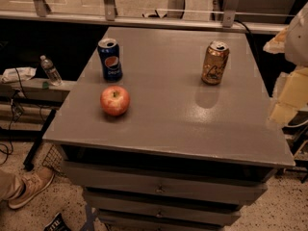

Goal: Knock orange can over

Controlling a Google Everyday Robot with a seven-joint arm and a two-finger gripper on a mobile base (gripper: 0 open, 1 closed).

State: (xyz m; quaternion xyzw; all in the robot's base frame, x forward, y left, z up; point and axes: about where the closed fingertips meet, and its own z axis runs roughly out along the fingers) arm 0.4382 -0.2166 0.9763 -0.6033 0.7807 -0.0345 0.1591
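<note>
The orange can (214,63) stands upright on the grey table top (192,114), at the back right. It is golden-orange with a silver top and dark script. My gripper (285,105) shows as pale yellowish shapes at the right edge of the camera view. It is beside the table's right edge, to the right of the can and nearer the camera, and does not touch the can.
A blue Pepsi can (110,59) stands upright at the back left, with a red apple (115,100) in front of it. Drawers (163,189) sit below the top. A water bottle (50,70) stands on a low shelf at left. A person's shoe (30,186) is on the floor.
</note>
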